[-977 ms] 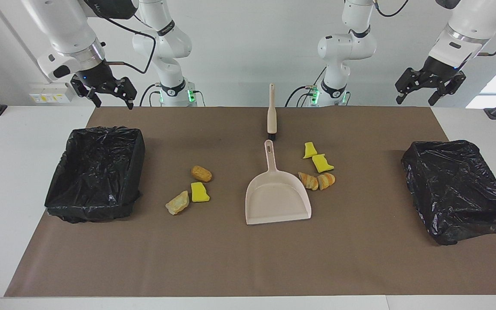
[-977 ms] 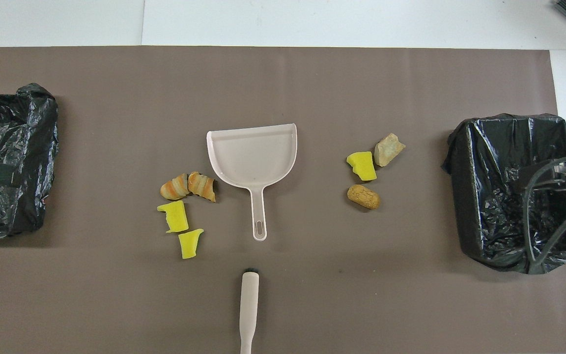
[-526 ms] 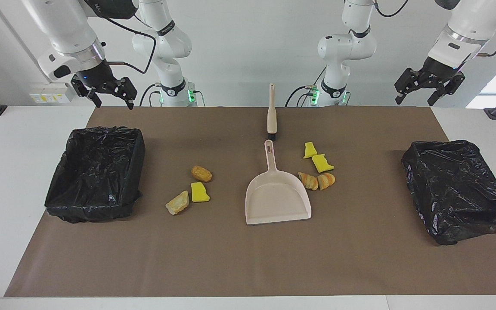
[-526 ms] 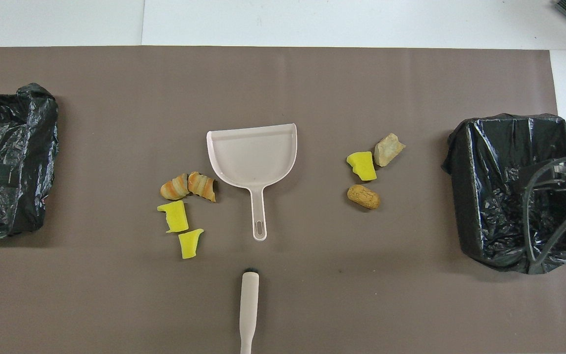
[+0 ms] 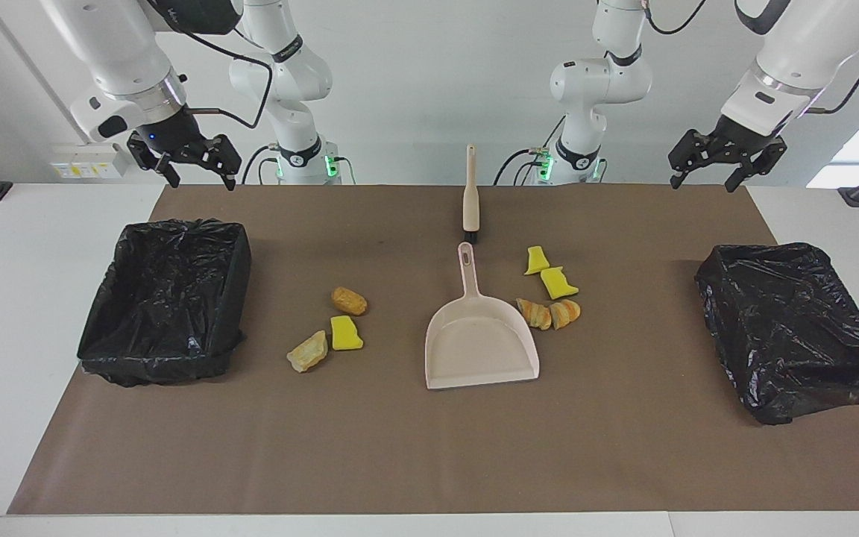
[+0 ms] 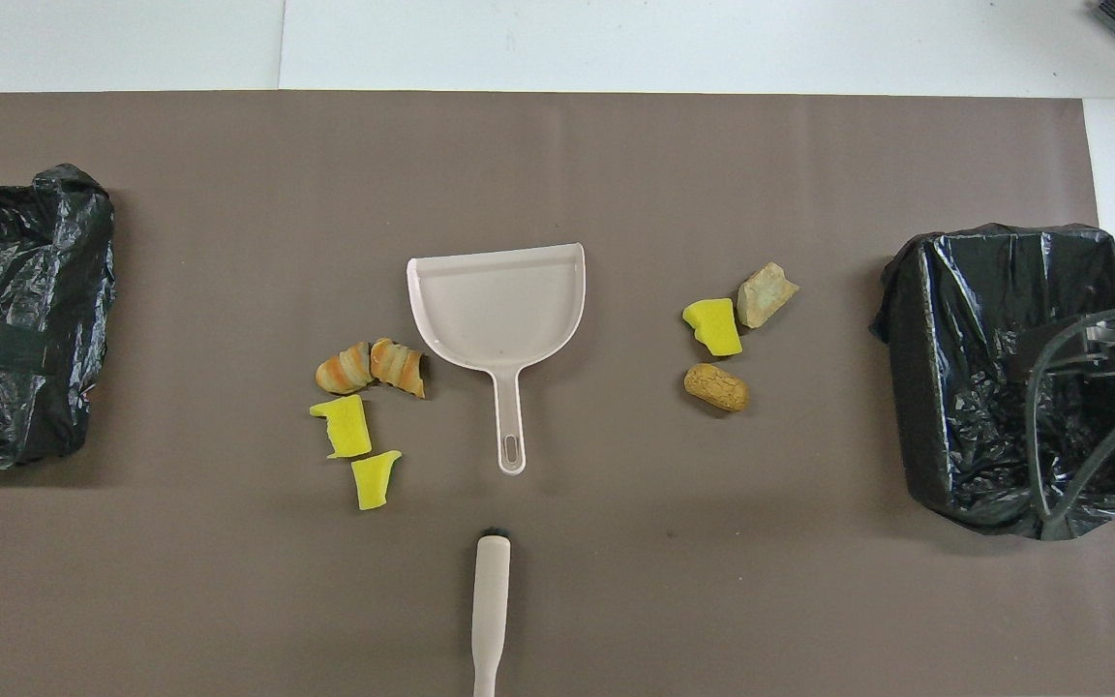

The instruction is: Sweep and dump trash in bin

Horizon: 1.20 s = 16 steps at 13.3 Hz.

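Note:
Trash lies in two groups on the brown mat. Two yellow sponge pieces and two striped bread lumps lie beside the beige dustpan, toward the left arm's end. A tan lump, a yellow sponge piece and a pale rock lie toward the right arm's end. One black-lined bin stands at the right arm's end, another at the left arm's end. My right gripper and left gripper hang open and empty, high over the bins.
A beige brush lies in line with the dustpan's handle, nearer to the robots. The brown mat covers most of the white table. The bases of my two white arms stand at the robots' edge.
My left gripper has drifted toward the middle of the table. The right gripper has shifted slightly. Nothing on the mat has moved.

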Available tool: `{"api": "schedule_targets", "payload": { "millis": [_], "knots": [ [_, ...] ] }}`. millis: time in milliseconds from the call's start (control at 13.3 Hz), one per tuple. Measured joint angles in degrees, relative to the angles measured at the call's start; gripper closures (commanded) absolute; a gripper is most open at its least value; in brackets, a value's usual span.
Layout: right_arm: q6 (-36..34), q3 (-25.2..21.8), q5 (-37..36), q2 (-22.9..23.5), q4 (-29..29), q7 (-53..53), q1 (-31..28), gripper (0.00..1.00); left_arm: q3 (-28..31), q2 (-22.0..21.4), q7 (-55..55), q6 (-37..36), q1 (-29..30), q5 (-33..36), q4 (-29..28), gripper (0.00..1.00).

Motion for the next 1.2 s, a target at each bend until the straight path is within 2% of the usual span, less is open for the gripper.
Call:
{"api": "schedule_targets", "payload": {
  "millis": [301,752,902,1203],
  "knots": [
    [0.8,1.9,0.5,2.1,-0.2,0.0,0.1,0.0,-0.1,0.3,-1.4,3.5,-2.9,0.0,-3.3,0.0],
    [10.0,2.9,0.9,10.2,-0.5,1.9,5.8,0.0,-0.2,0.1,-3.0,5.4,-4.5,0.0,-6.5,0.0],
    [13.3,2.9,0.9,12.7,-0.5,4.5,7.7,0.0,-0.2,-1.9,-5.2,7.6,-6.3,-0.1,-11.1,0.0],
    [19.0,3.0,0.9,16.1,-0.5,12.1,12.2,0.0,-0.4,-10.7,-9.1,11.5,-10.7,-0.3,-23.3,0.0]
  ]
}}
